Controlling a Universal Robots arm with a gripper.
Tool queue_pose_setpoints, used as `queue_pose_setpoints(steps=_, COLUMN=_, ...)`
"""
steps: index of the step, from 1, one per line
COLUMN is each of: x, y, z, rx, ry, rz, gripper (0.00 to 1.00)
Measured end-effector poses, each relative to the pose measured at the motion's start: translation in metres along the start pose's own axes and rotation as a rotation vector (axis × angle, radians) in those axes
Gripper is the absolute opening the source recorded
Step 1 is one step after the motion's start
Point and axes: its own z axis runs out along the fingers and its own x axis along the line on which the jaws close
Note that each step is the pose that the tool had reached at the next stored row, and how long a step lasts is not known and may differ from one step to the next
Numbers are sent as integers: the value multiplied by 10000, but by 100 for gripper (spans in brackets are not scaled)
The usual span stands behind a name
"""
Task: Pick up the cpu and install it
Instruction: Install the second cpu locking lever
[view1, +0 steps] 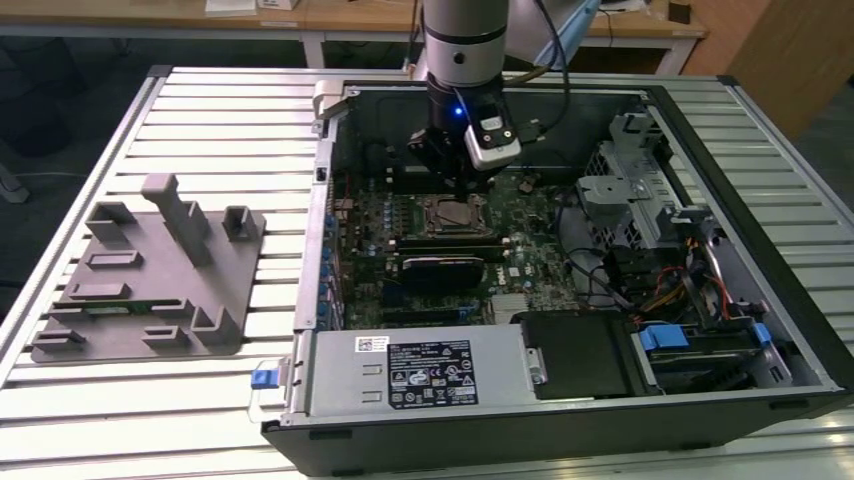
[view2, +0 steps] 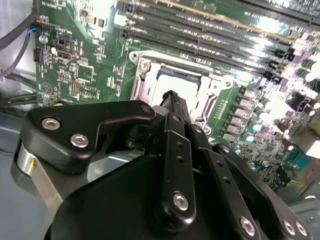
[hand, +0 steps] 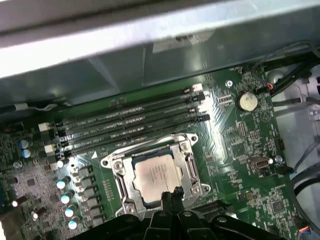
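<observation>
The cpu (hand: 157, 176), a flat silver square, lies in the metal-framed socket (hand: 116, 170) on the green motherboard inside the open computer case. My gripper (hand: 172, 193) hangs just above the socket's edge with its black fingers pressed together and nothing between them. In the second wrist view the fingertips (view2: 171, 96) cover part of the cpu (view2: 159, 86), whose pale top shows inside the socket frame. In the exterior view the gripper (view1: 461, 188) points straight down over the socket (view1: 454, 212) near the case's middle.
Memory slots (hand: 130, 125) and a coin battery (hand: 246, 101) flank the socket. A black finned block (view1: 441, 270) sits just in front of it, with the power supply (view1: 414, 370) nearer. Cables (view1: 641, 290) crowd the exterior view's right. A grey fixture tray (view1: 147, 270) rests on the slatted table.
</observation>
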Motion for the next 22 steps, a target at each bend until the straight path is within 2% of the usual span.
queue_pose_setpoints(steps=6, x=-26, y=-93, z=11, rx=4, ry=17, rz=-1, gripper=11)
queue_pose_setpoints(steps=12, x=-39, y=-145, z=32, rx=31, ry=113, rz=-13, gripper=11)
queue_pose_setpoints(steps=14, x=-40, y=-150, z=36, rx=37, ry=139, rz=-18, gripper=11)
queue_pose_setpoints(steps=19, x=-39, y=-150, z=36, rx=39, ry=143, rz=-18, gripper=11)
queue_pose_setpoints(steps=21, x=-40, y=-150, z=39, rx=54, ry=216, rz=-57, gripper=11)
queue_pose_setpoints(steps=22, x=-39, y=-150, z=41, rx=68, ry=279, rz=-113, gripper=11)
